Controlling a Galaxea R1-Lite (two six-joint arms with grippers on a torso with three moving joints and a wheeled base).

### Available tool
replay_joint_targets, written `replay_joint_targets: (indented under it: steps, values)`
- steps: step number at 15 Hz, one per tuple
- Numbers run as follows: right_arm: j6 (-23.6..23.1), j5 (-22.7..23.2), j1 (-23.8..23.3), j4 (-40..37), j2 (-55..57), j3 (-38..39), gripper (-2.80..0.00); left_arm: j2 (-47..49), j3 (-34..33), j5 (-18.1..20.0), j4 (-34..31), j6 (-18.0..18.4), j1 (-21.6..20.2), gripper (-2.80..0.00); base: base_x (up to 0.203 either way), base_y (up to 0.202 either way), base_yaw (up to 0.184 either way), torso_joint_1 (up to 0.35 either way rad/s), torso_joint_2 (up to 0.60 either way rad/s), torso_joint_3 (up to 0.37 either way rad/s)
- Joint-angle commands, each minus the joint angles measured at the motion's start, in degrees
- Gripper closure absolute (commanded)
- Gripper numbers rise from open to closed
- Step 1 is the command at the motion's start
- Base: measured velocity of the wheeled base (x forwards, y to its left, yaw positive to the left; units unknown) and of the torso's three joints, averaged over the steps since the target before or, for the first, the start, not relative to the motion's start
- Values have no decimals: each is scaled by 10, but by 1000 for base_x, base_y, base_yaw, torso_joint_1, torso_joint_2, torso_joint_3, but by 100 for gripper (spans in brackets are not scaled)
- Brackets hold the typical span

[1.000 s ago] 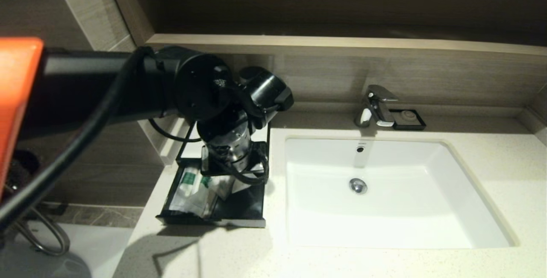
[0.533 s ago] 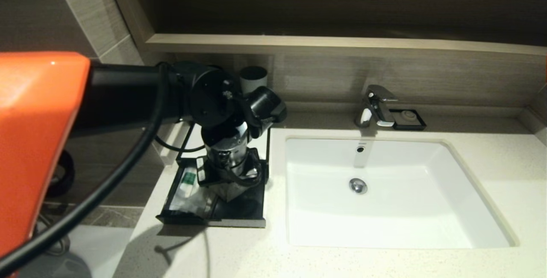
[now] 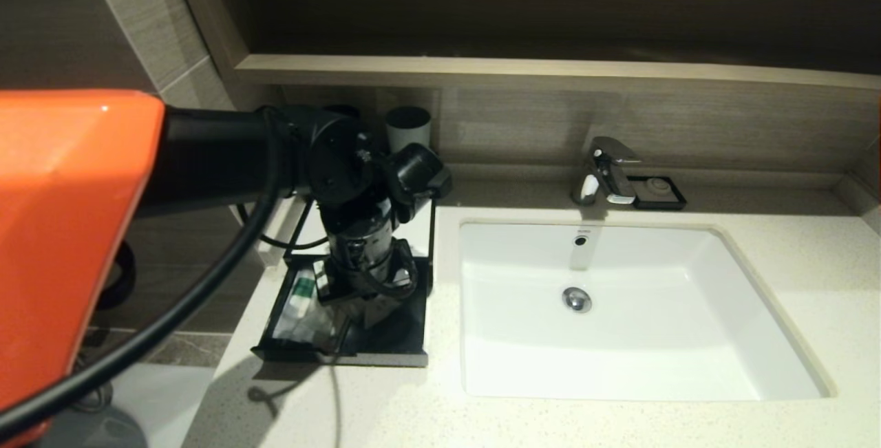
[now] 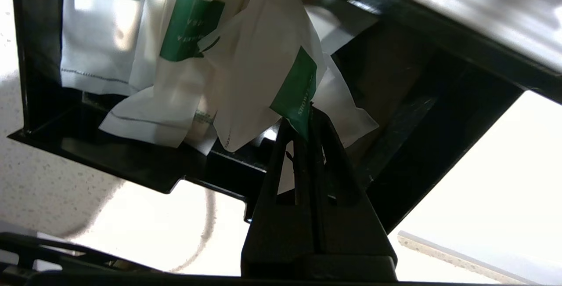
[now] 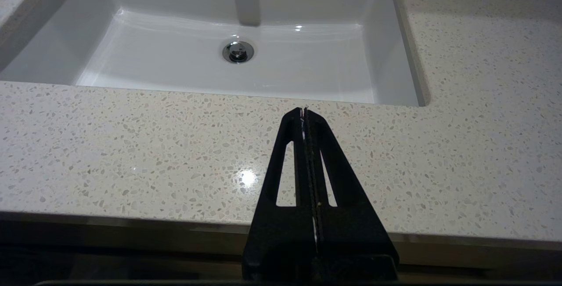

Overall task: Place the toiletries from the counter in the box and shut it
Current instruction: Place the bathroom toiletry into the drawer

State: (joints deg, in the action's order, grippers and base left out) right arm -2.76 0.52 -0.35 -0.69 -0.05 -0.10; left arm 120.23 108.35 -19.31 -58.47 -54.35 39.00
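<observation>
toiletries (image 4: 175, 57): 3 green-labelled sachets in drawer (image 4: 109, 163) | left claw (image 4: 307, 114) pinching one | right claw (image 5: 304, 112) pressed together

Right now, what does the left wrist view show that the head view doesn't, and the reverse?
Only the left wrist view shows the left pincer shut on a white sachet with green label. Only the head view shows the white rectangular basin, chrome tap and grey cup. Both show the black box's pulled-out drawer holding packets.
</observation>
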Motion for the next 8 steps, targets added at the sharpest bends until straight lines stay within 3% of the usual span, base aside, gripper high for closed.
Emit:
replay_joint_targets:
  steps: [1, 8]
  values:
    - [-1, 0, 0, 0, 0, 0, 0, 6, 0, 1, -11, -15, 0, 0, 0, 0, 0, 0, 0, 0]
    - [-1, 0, 0, 0, 0, 0, 0, 18, 1, 25, -15, -30, 0, 0, 0, 0, 0, 0, 0, 0]
